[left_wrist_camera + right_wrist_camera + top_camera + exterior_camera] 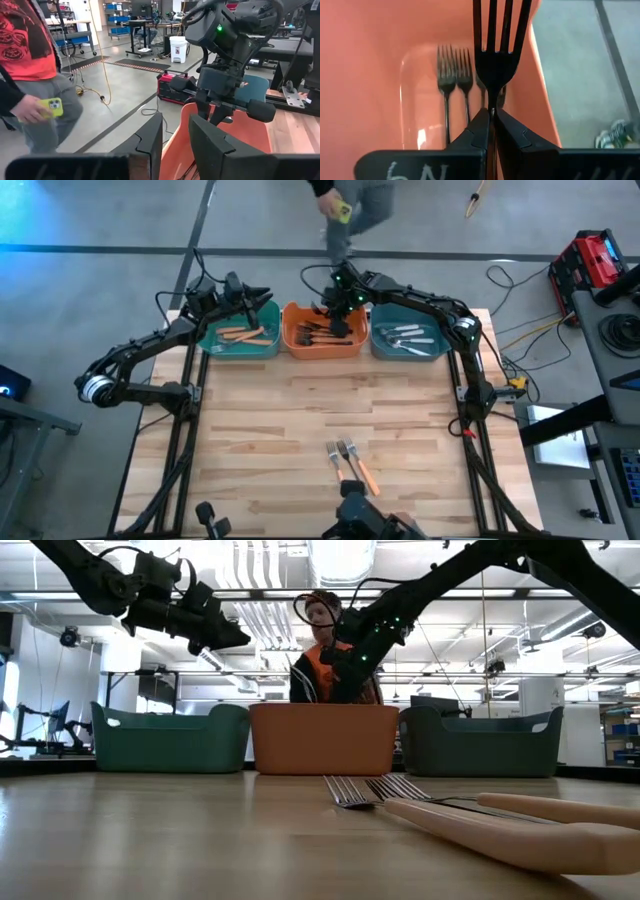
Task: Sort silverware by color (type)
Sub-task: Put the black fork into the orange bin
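Over orange bin point(375, 60), right tool point(491, 116) clamped on dark fork point(496, 65), left tool point(172, 131) apart, no legible writing.

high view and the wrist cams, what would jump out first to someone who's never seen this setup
The three bins at the table's far edge: a teal bin with pale wooden-handled forks, an orange bin with dark forks, and a second teal bin with silver ones. Next, the right gripper above the orange bin, shut on a dark fork, tines pointing away from it. Three forks lie unsorted near the table's front edge.
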`<state>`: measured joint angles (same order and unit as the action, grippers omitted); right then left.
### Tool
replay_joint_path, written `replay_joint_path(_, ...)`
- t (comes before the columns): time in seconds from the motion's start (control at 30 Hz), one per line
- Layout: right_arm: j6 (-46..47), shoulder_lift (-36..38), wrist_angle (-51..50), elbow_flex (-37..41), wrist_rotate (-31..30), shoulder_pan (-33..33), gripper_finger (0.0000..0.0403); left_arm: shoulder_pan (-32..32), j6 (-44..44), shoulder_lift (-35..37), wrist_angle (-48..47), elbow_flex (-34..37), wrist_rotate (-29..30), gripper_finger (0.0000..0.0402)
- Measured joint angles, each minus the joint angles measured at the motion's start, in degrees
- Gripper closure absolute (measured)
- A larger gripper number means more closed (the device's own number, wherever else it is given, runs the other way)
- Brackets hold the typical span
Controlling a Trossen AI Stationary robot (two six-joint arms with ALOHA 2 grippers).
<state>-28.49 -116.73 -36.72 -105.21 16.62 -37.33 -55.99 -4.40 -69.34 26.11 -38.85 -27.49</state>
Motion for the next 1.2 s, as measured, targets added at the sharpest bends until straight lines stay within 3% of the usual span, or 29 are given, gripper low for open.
replay_joint_path(0.3, 1.5, 0.0, -3.0, 0.1, -1.8, 0.1, 0.0394, 0.0, -4.2, 0.1, 0.2, -0.8, 0.3, 0.0324)
replay_joint_path(0.57, 1.5, 0.0, -3.1, 0.5, -1.8, 0.1, 0.0394, -0.1, -9.6, 0.0, -0.7, -0.9, 8.6, 0.0324)
replay_joint_path(1.2, 1.9, -2.9, -1.5, 0.5, -2.9, 1.2, 0.0394, -0.3, -11.0, 0.0, -3.3, -0.8, 9.0, 0.0324)
